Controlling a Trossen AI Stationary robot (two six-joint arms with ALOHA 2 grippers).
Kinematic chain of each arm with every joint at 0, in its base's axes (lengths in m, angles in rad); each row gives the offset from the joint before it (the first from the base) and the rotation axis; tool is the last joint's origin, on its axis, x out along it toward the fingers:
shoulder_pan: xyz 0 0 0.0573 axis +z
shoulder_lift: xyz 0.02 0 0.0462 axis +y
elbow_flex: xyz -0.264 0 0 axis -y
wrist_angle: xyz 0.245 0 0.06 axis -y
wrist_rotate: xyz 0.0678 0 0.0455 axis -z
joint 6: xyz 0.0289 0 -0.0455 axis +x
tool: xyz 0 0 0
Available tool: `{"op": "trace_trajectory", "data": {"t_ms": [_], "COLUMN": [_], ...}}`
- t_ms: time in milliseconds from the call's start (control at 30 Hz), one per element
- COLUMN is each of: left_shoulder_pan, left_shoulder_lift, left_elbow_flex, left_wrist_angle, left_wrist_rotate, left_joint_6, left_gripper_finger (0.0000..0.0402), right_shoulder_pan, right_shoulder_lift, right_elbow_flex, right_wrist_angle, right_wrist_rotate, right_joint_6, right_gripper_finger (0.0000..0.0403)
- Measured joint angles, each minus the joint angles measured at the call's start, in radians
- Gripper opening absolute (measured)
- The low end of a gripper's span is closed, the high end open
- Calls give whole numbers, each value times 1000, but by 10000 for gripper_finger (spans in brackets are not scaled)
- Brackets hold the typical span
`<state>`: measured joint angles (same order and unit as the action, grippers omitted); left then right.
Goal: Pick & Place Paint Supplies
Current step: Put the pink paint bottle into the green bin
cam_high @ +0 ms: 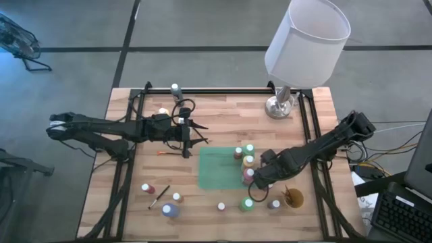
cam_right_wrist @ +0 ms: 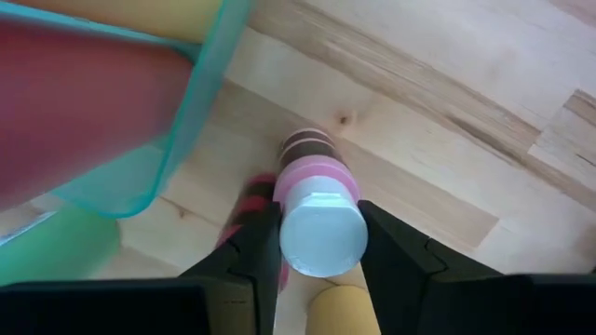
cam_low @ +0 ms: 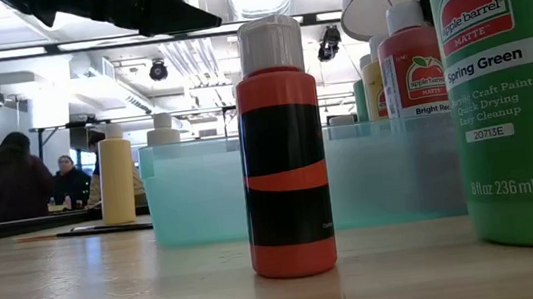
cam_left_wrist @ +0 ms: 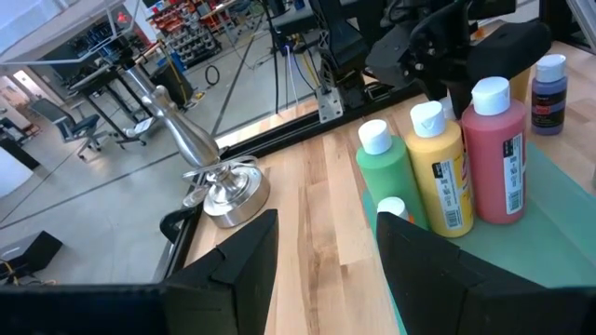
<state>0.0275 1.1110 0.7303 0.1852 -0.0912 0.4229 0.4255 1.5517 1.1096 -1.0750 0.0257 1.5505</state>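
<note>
In the high view, the left gripper [cam_high: 194,132] is seen left of centre, just off the upper left corner of the green tray [cam_high: 221,169], its fingers spread and holding nothing. The right gripper [cam_high: 254,179] sits at the tray's right edge among a column of bottles, and its fingertips are hidden there. More bottles are scattered along the lower part of the table [cam_high: 223,115], with a dark-handled brush [cam_high: 159,196] at lower left and a tan cup [cam_high: 293,198] at lower right; a lamp [cam_high: 305,47] covers the upper right. In the low view, an orange bottle [cam_low: 282,146] stands at centre – its label too dark to read – and a green bottle [cam_low: 514,91] is cut off at the right edge. In the left wrist view, green, yellow and red bottles [cam_left_wrist: 491,154] are seen standing together in the tray, right of centre, with the lamp's base at left. In the right wrist view, the dark fingers [cam_right_wrist: 256,256] are clamped on a pink bottle [cam_right_wrist: 319,219] with a pale cap – blurred – just outside the tray's wall.
</note>
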Motion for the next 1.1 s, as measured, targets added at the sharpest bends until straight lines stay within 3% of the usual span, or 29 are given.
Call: {"op": "trace_trajectory", "data": {"t_ms": [200,367,833,1100], "left_shoulder_pan": [0,0,0,0], "left_shoulder_lift": [0,0,0,0], "left_elbow_flex": [0,0,0,0], "left_wrist_angle": [0,1,5,41], "left_wrist_rotate": [0,0,0,-1], "left_joint_6": [0,0,22,21], "left_gripper_finger": [188,188,188,188], "right_shoulder_pan": [0,0,-3,-46], "right_shoulder_lift": [-5,-7,-2,18], "right_elbow_flex": [58,173,524,656], "right_wrist_angle": [-78,-256,-500,-496], "right_wrist_rotate": [35,82,314,443], "right_joint_6": [-18,-26,-150,-370], "right_gripper_finger": [113,113,113,113]}}
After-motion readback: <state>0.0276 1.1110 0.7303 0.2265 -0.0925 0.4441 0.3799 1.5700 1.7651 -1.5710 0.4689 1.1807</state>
